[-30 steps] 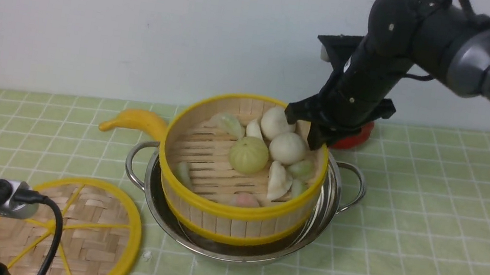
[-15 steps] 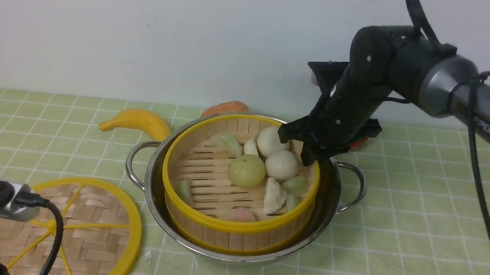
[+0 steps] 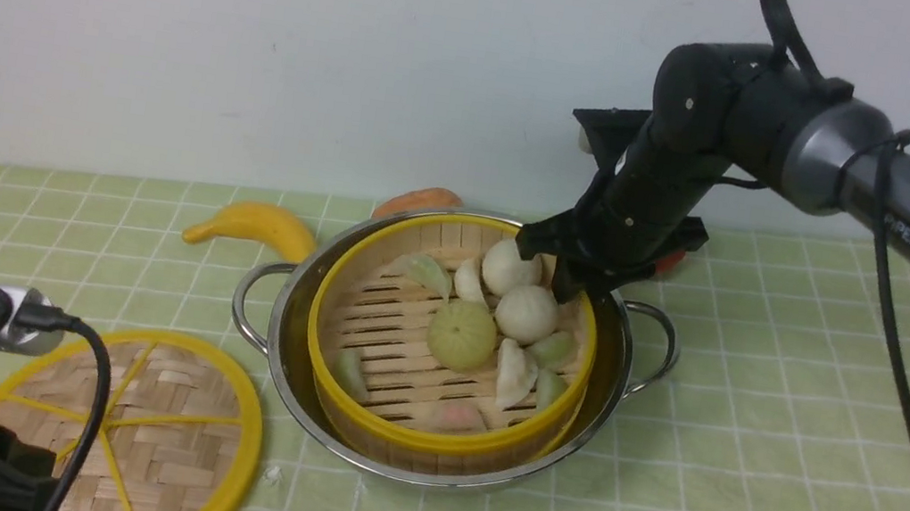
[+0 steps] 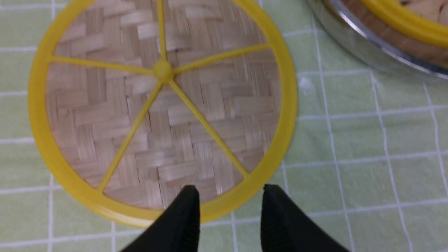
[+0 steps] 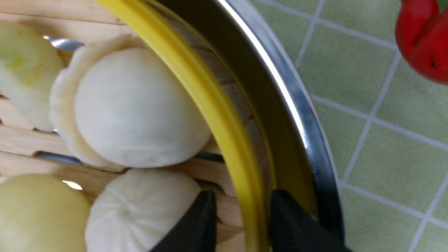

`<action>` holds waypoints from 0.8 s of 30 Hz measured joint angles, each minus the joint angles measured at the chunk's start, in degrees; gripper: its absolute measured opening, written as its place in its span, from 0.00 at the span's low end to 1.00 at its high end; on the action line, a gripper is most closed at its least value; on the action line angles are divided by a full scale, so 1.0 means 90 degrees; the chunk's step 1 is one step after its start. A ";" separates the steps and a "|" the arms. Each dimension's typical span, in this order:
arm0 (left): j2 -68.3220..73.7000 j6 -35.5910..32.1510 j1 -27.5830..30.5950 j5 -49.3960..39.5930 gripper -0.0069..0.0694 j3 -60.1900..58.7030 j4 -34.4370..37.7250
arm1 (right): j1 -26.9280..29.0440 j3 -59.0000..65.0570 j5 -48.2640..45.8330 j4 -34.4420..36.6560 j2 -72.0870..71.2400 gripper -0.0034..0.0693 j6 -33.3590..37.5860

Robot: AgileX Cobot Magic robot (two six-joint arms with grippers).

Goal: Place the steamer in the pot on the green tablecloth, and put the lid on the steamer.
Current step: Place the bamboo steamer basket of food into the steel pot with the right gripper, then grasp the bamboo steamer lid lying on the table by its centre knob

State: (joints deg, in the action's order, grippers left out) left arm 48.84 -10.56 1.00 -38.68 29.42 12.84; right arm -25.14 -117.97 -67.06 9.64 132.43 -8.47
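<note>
The steamer (image 3: 427,441), a bamboo basket with yellow rims and white and green buns, sits inside the shiny pot (image 3: 612,378) on the green tablecloth (image 3: 751,444). My right gripper (image 3: 560,276) is at the steamer's far right rim. In the right wrist view the right gripper (image 5: 241,197) stands open astride that yellow rim (image 5: 210,105), with a gap beside the inner finger. The lid (image 3: 148,435) lies flat on the cloth left of the pot. My left gripper (image 4: 229,189) hangs open over the lid's (image 4: 161,70) near rim, not touching it.
A yellow banana (image 3: 252,223) and an orange vegetable (image 3: 419,196) lie behind the pot. A red pepper (image 5: 423,38) rests just beyond my right gripper. The pot's loop handles (image 3: 663,341) stick out left and right. A white wall closes off the back.
The steamer has come down from a tilted lift and settled level in the pot. My right jaws have loosened from its rim. The left arm has risen slightly above the lid.
</note>
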 joint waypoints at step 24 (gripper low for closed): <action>0.3765 0.1458 0.0000 0.0450 0.41 0.1632 -0.0998 | 0.0039 -0.0043 -0.0360 -0.0746 -0.3080 0.69 0.0153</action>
State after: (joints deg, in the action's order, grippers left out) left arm 82.72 2.56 1.00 -34.63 44.11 3.86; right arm -24.80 -118.37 -70.30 2.92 104.71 -7.09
